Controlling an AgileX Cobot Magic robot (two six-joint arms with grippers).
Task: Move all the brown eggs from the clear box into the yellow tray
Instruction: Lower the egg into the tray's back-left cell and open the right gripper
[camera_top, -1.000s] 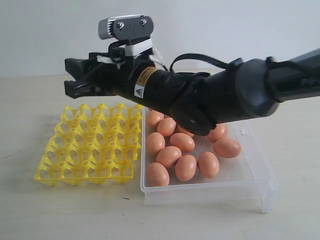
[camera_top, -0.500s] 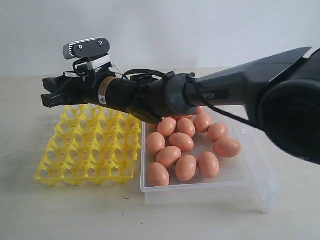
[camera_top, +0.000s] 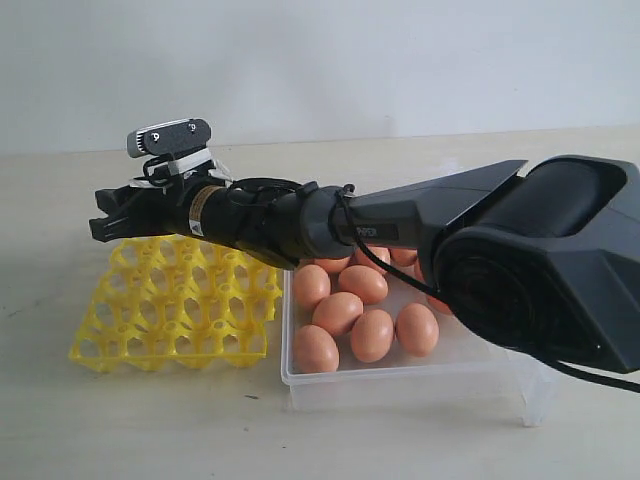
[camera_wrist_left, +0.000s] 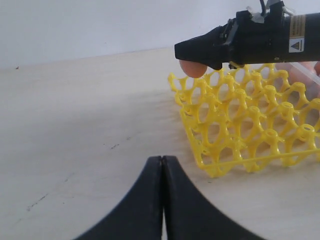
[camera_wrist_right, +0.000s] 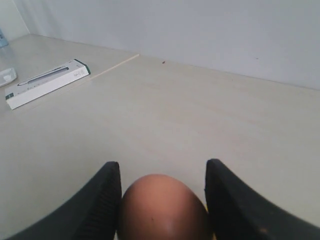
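Observation:
The yellow tray (camera_top: 170, 310) lies left of the clear box (camera_top: 400, 377), its cups showing no eggs. Several brown eggs (camera_top: 372, 335) lie loose in the box. My right gripper (camera_top: 100, 215) reaches across from the right and hovers over the tray's far left corner. It is shut on one brown egg (camera_wrist_right: 162, 210), which pokes out under the black fingers (camera_wrist_left: 200, 50) in the left wrist view. My left gripper (camera_wrist_left: 162, 159) is shut on nothing, well above the table in front of the tray (camera_wrist_left: 240, 130). The exterior view does not show it.
A flat white carton (camera_wrist_right: 47, 82) with a pen picture lies on the table far beyond the right gripper. The right arm's bulky black links (camera_top: 540, 270) hang over the back of the clear box and hide some eggs. A pale wall closes the back.
The right arm has stretched out to the left and dropped lower, carrying the egg from high above the tray's far side to the tray's far left corner.

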